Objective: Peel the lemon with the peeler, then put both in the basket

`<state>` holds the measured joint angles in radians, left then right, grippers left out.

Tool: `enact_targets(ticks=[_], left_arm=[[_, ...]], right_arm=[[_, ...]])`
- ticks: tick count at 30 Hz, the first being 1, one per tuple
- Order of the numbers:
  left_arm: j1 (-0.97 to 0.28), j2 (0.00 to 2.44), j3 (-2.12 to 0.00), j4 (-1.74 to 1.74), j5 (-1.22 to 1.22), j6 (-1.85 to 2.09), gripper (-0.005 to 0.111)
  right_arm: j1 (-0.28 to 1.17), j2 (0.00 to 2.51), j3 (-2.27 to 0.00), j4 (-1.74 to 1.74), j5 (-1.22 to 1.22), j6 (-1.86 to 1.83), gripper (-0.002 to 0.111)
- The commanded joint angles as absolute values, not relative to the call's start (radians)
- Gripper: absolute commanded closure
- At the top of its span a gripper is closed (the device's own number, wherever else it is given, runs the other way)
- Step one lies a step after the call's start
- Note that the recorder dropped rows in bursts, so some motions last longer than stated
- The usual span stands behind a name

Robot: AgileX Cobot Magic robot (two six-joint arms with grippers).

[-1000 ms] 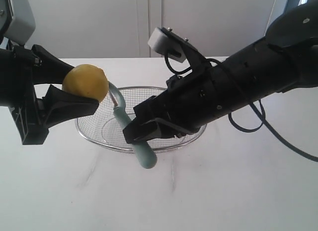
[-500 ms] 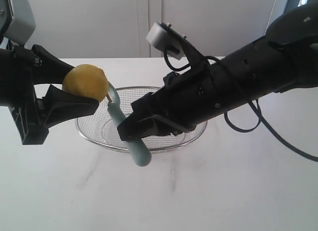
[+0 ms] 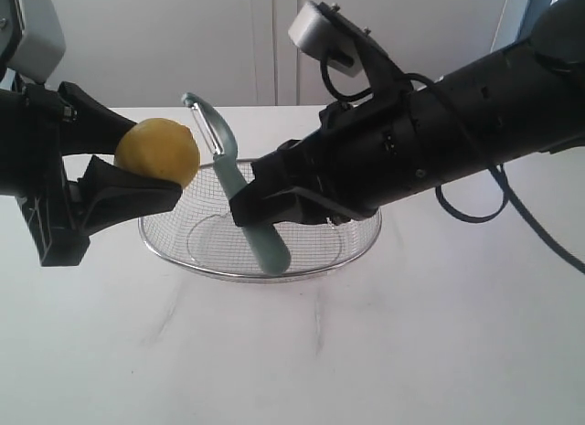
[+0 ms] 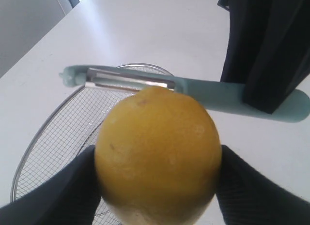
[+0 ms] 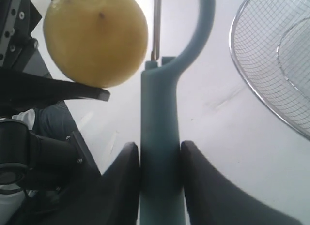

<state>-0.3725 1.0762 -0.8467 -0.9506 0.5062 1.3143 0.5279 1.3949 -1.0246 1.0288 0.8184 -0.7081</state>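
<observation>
I see my left gripper on the left side, held up in the air. Its two black fingers are pinching a small, round, bright yellow lemon, one finger on each side. The lemon fills the gap between them. It hangs above the white table, just past the left edge of the wide, shallow, silver wire-mesh basket.

My right gripper reaches in from the right side. Its fingers are pressed tight on the pale teal plastic handle of a slim peeler with a curved head and a thin metal blade. The peeler stands nearly upright and leans a little. Its head is up high and its round handle end points down over the basket. The blade sits just beside the lemon, near its top. From the outside camera I see a small gap between them. From the left wrist camera the peeler lies right behind the lemon, so I cannot tell if they touch.

The basket rests on the table, under and behind both grippers. The lemon skin I can see looks smooth and whole.
</observation>
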Motion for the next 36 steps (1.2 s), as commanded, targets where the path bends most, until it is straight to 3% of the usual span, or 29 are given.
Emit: enact_targets(ticks=[1, 36], left_arm=[[-0.369, 1.071, -0.846, -0.978, 0.518, 1.309, 0.107], [-0.369, 1.071, -0.846, -0.982, 0.522, 1.309, 0.107]], right_arm=[[0.527, 1.368, -1.025, 0.987, 0.795, -0.668, 0.108], [0.529, 1.489, -1.023, 1.034, 0.878, -0.693, 0.108]])
